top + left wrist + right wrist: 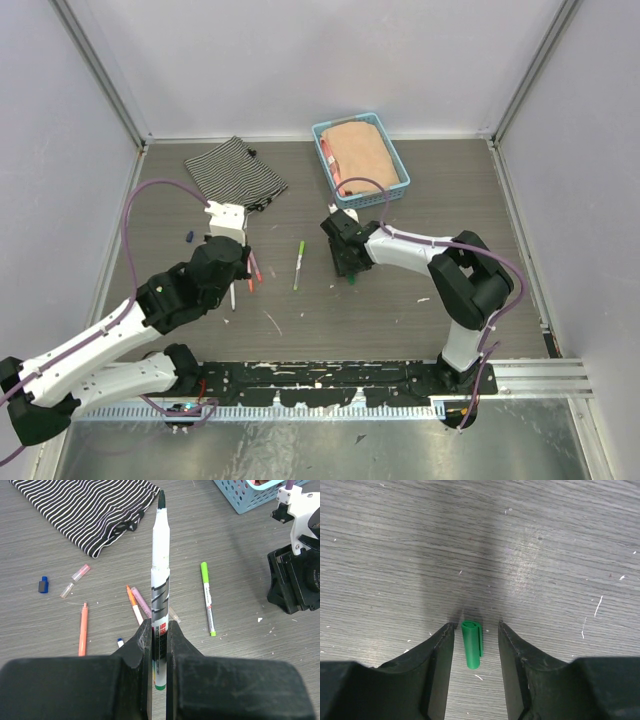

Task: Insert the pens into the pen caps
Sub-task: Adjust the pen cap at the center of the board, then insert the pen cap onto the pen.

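My left gripper [159,630] [230,268] is shut on a white pen [160,580] with a green end. It holds the pen above the table, its bare dark tip pointing away. My right gripper [475,630] [347,268] is open and low on the table. Its fingers stand either side of a green pen cap [471,644] without touching it. On the table lie a white pen with a green cap [208,599] [299,264], an orange pen [82,629], an orange-tipped pen [134,605] and a pink pen [141,602]. A dark blue cap [43,585] [189,236] and a pink cap [80,572] lie further left.
A striped cloth [235,172] lies at the back left. A blue basket [325,160] holding a tan cloth stands at the back, just beyond the right arm. Walls close in the table on three sides.
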`<state>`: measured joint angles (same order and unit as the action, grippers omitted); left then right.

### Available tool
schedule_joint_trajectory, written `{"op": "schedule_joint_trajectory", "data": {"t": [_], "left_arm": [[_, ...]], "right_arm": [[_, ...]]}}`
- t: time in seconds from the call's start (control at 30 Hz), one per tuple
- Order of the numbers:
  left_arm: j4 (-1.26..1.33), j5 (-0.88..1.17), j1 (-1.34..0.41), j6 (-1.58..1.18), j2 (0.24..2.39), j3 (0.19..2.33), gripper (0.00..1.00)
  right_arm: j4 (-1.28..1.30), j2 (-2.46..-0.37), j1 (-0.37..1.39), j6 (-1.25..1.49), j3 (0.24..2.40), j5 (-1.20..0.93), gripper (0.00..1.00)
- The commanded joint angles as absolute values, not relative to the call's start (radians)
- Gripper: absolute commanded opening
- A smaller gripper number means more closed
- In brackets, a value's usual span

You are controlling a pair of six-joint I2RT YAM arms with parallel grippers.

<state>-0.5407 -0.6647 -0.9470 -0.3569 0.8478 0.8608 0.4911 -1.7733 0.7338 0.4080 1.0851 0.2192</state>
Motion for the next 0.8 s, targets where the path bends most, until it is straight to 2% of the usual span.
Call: {"op": "schedule_joint_trajectory", "data": {"t": [0.0,0.27,0.77], "left_arm": [[-0.528,-0.683,-0.945,-0.365,0.831,0.842,0.08],[-0.516,-0.672,-0.945,-0.365,0.846,0.844,0.08],[-0.527,-0.677,-0.944,-0.367,0.834,0.844,0.08]], "right_arm": [[0.524,-1.771,0.737,0.401,1.096,0.233,0.47],[0.553,-1.766,0.738,0.335,1.104,0.121,0.42],[0.586,-1.801,0.738,0.309,1.125,0.185,0.35]]}}
